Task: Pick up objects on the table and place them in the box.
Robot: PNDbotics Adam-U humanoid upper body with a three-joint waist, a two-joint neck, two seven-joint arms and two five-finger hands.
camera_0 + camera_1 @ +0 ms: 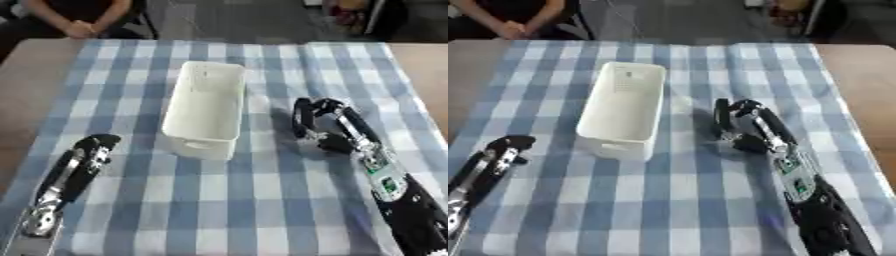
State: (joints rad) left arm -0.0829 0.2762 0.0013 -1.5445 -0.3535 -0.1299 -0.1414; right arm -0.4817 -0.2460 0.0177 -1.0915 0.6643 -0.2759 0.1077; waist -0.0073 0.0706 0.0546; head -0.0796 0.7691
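Observation:
A white rectangular box (pixel 206 106) stands on the checked cloth in the middle, long side running away from me, and its inside looks bare. My right hand (pixel 325 120) hovers just right of the box, arched over the cloth with its fingers (pixel 302 119) curled downward. No object shows in it, and the spot under the palm is hidden. My left hand (pixel 86 159) lies at the lower left with straight fingers, well clear of the box. I make out no loose object on the cloth.
A blue and white checked cloth (pixel 262 200) covers most of the wooden table (pixel 26 90). A seated person shows at the far left edge, hands clasped off the cloth.

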